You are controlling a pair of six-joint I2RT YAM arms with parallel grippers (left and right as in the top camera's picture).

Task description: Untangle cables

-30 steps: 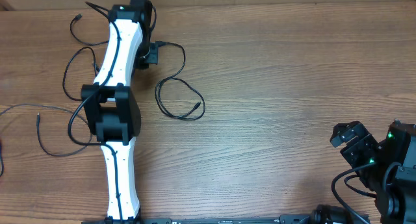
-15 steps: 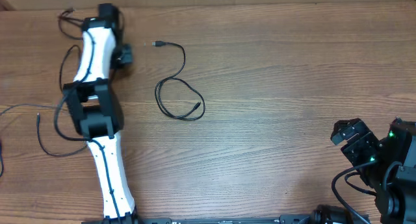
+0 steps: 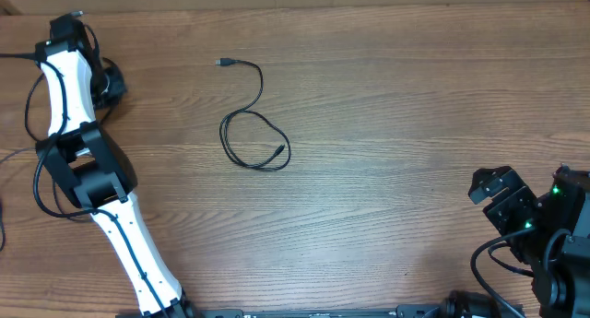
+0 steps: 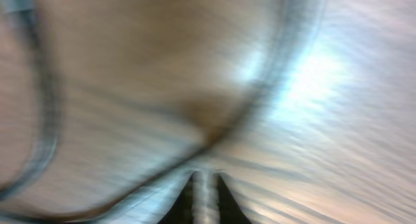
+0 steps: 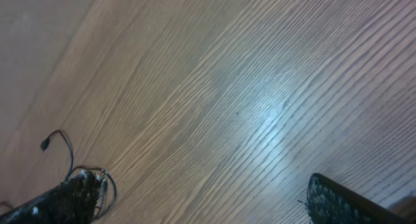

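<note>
One cable (image 3: 261, 81) lies loose on the table (image 3: 396, 97), well to the right of the left gripper (image 3: 110, 81) and apart from it; it makes a single open loop with a tail running up to a small plug, and its other plug end rests inside the loop's right side. The left gripper sits near the table's far-left corner, at the end of an arm stretched out that way; thin cords (image 3: 39, 191) curl close around that arm on its left side, though which strands are cables and which the arm's own wire is not clear. Its wrist view is badly smeared: two dark strands (image 4: 42, 113) sweep over pale wood ahead of the fingers, and only dark finger shapes show at the bottom edge, so whether the left gripper is parted or closed cannot be told. The right gripper (image 3: 498, 196) hangs at the near-right corner, with the loose cable far off to its left; in its own view the jaws stand wide apart with nothing between them but bare wood.
</note>
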